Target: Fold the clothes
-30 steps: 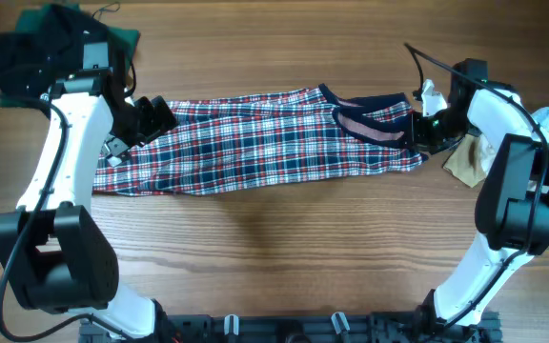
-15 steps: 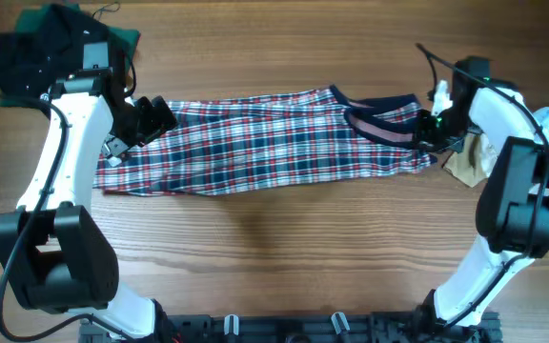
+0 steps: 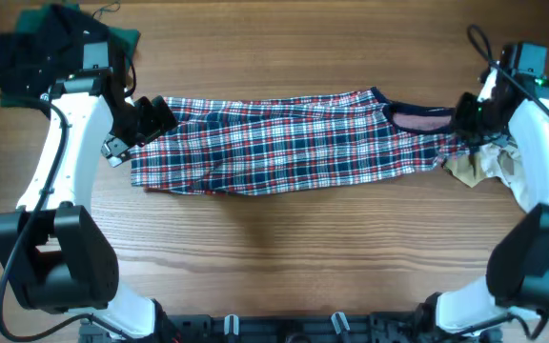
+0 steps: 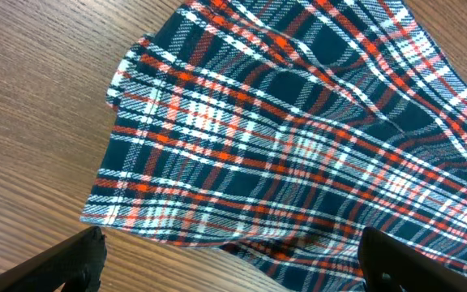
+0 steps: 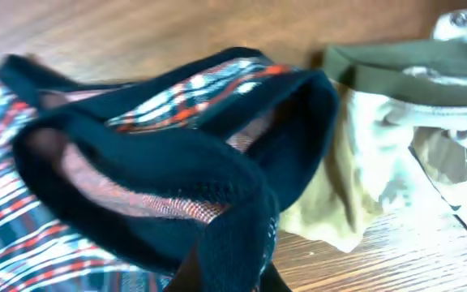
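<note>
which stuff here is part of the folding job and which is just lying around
In the job: plaid cloth; right tool, shut on its navy waistband; left tool, open.
Lying about: dark garment heap; tan cloth.

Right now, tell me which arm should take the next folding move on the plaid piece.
Right, probably. The right gripper is shut on the navy waistband of the plaid cloth, ready to carry that end over. The left gripper hangs open over the opposite end, holding nothing.
</note>
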Motion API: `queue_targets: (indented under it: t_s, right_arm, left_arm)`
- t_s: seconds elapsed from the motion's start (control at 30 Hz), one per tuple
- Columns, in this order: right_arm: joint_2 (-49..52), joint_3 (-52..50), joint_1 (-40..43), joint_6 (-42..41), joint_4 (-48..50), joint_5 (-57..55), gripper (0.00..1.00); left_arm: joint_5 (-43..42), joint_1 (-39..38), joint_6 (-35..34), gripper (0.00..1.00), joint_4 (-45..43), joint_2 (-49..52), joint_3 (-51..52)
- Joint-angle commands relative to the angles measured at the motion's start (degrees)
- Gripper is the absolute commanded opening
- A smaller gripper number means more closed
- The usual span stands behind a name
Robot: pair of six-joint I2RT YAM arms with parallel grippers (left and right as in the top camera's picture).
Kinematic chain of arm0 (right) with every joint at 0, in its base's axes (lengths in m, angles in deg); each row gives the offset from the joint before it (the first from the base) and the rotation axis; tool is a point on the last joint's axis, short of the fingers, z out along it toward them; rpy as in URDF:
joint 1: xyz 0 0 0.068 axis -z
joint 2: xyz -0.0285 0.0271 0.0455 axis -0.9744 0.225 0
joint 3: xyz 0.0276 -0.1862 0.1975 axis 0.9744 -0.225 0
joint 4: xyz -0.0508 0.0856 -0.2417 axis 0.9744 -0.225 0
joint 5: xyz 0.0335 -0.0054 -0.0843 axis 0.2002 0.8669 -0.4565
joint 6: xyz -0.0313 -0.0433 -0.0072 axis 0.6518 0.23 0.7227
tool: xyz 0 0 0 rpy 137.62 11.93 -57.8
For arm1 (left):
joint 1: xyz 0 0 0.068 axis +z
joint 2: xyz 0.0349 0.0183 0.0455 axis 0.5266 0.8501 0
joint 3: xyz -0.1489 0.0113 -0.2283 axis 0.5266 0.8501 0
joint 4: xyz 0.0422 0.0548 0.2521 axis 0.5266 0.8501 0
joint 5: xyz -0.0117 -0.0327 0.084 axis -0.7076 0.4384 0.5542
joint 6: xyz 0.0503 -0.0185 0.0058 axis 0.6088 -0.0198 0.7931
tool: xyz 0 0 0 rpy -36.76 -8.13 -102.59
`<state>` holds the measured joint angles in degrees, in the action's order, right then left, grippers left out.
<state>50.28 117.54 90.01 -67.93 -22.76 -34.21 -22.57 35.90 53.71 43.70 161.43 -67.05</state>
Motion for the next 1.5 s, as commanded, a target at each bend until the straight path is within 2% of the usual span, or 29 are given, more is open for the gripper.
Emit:
queue_targets:
  t_s: [0.0,0.3,0.83,0.87,0.9,1.0,1.03,1.47]
  right_arm:
    - [-3.0,1.2,-6.0,-0.3,-0.2,2.0,0.04]
    - [-2.1,1.2,-23.3,-6.5,2.8,3.8,0.04]
    - [9.1,1.2,-32.4,-7.5,2.8,9.0,0.04]
    - [9.1,1.2,-32.5,-7.5,2.8,9.0,0.07]
    - [9.1,1.2,-32.5,-7.5,2.8,8.9,0.21]
    - [9.1,1.2,-32.5,-7.5,3.0,9.0,0.74]
    - [9.1,1.2,-32.5,-7.5,3.0,9.0,0.78]
    - [8.1,5.3,-32.4,-7.4,3.1,9.8,0.87]
  left_arm:
    - [-0.9,-0.3,-0.7,1.0,0.2,-1.4,0.1]
    - [-0.9,-0.3,-0.7,1.0,0.2,-1.4,0.1]
    - [-0.9,-0.3,-0.7,1.0,0.2,-1.4,0.1]
    - [-0.9,-0.3,-0.7,1.0,0.2,-1.4,0.1]
    - [-0.9,-0.3,-0.7,1.0,0.2,-1.4,0.1]
    - [-0.9,-0.3,-0.7,1.0,0.2,-1.4,0.1]
    - [-0.9,-0.3,-0.7,1.0,0.2,-1.4,0.1]
    - [-0.9,-0.3,-0.7,1.0,0.2,-1.4,0.1]
